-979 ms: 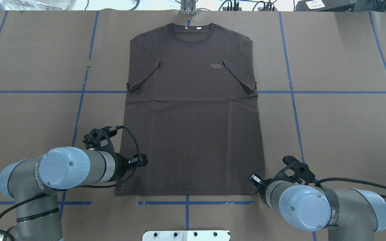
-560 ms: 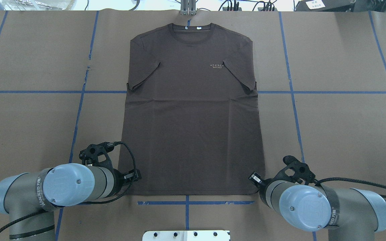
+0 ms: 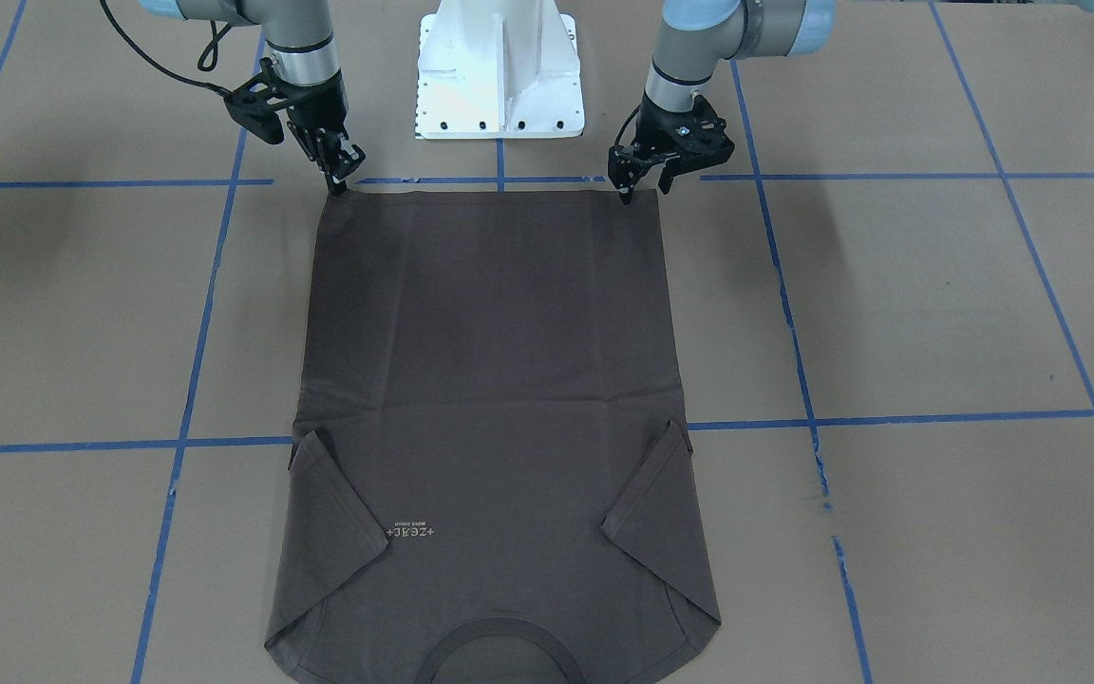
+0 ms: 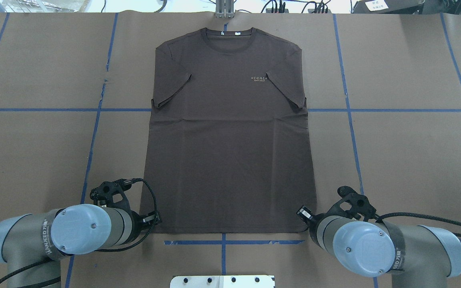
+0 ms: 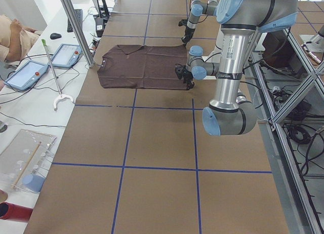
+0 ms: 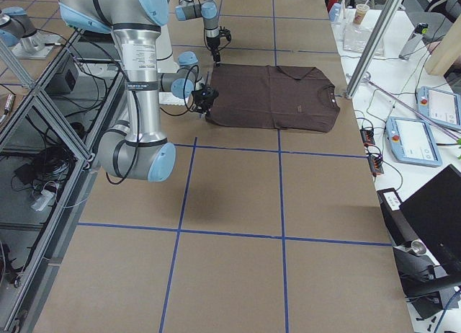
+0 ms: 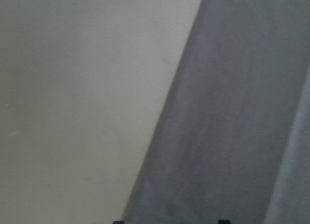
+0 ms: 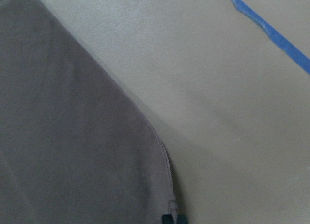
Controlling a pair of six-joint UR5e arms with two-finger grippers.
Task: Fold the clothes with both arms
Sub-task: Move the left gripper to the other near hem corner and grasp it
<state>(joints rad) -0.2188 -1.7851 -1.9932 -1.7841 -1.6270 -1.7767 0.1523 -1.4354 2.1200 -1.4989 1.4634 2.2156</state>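
The right claw [image 3: 340,180] pinches the T-shirt [image 3: 490,332] hem corner; the left claw [image 3: 642,188], spread wide, should straddle its corner against the worktop [image 3: 889,304] before closing.

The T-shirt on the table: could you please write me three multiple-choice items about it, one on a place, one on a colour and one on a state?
1. Where do the left gripper and the right gripper stand at the T-shirt?
A. At the collar.
B. At the two corners of the hem.
C. At the sleeves.

2. What colour is the tape that marks lines on the table?
A. Red.
B. Yellow.
C. Blue.

3. How does the T-shirt lie?
A. Spread flat, with the chest lettering facing up.
B. Folded in half.
C. Bunched in a heap.

Answers:
1 B: the front-facing view shows one gripper at each hem corner.
2 C: blue lines cross the table in every exterior view.
3 A: the overhead view shows it spread out with the lettering visible.
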